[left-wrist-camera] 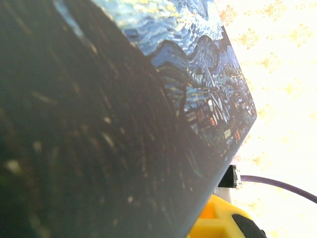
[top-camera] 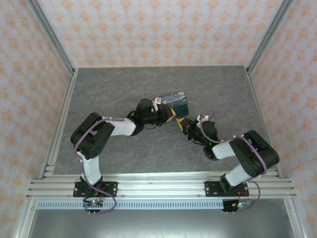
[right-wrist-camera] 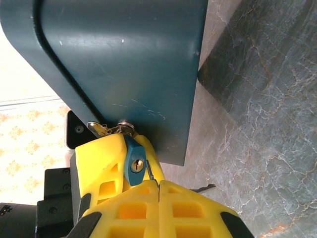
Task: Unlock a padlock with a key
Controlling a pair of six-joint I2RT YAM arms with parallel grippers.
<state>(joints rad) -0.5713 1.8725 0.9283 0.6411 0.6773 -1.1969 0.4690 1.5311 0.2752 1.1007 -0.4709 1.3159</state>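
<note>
— Where's the padlock from where you sit?

— On my right wrist camera the small blue padlock hangs off the metal fitting at the edge of the painted box, with its brass keyhole facing me. The box itself is near the middle of the worktop.

— And the left hand?

— My left hand is right up against the box. Its yellow fingers sit narrow and tight on both sides of the padlock, pinching it as far as I can make out. The left wrist camera looks along the box's starry print at very close range.

— The key?

— My right hand has its fingers pressed together on it. The key is a thin pale sliver coming out of the seam between them. It slants up along the padlock's right edge, just beside the keyhole. I can't tell whether its tip touches the padlock's body.
</note>
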